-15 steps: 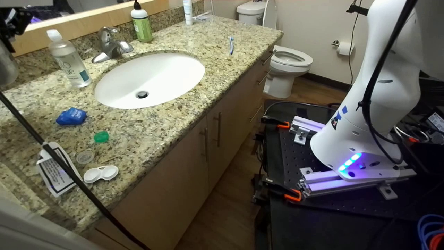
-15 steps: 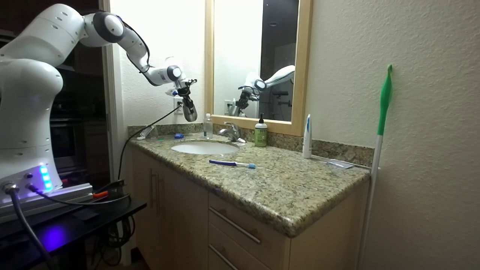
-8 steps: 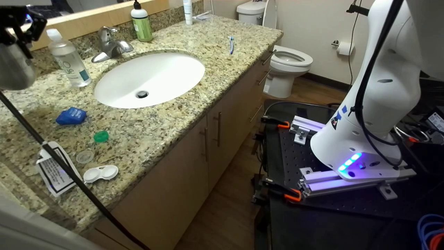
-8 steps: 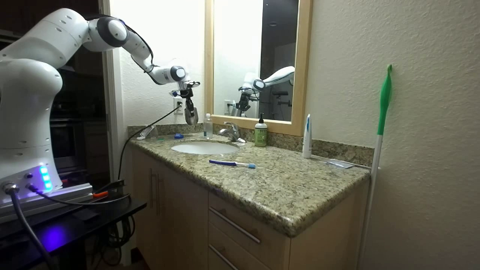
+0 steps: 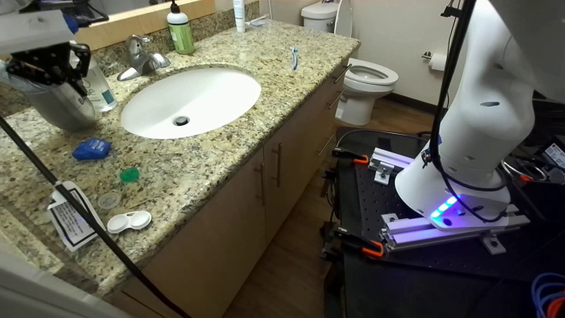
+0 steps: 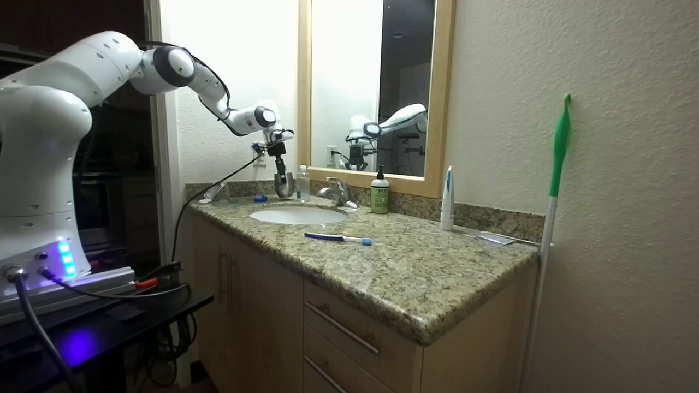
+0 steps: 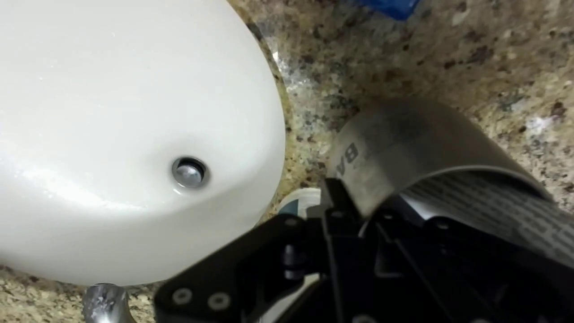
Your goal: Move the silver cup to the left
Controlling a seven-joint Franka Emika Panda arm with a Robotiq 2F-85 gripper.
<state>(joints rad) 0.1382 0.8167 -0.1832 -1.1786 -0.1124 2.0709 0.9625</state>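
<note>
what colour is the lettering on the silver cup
Dark grey or black; the lettering on the silver cup shows best in the wrist view.

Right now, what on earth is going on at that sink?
A robot arm is holding a silver cup, its claw pinching the cup's wall. The cup is tilted, and something printed, perhaps paper, pokes out of its mouth. It is low at the counter, close beside the clear bottle near the sink; I can't tell whether it touches the counter. The aim is setting the cup down on the counter, and the claw hasn't let go yet.
</note>
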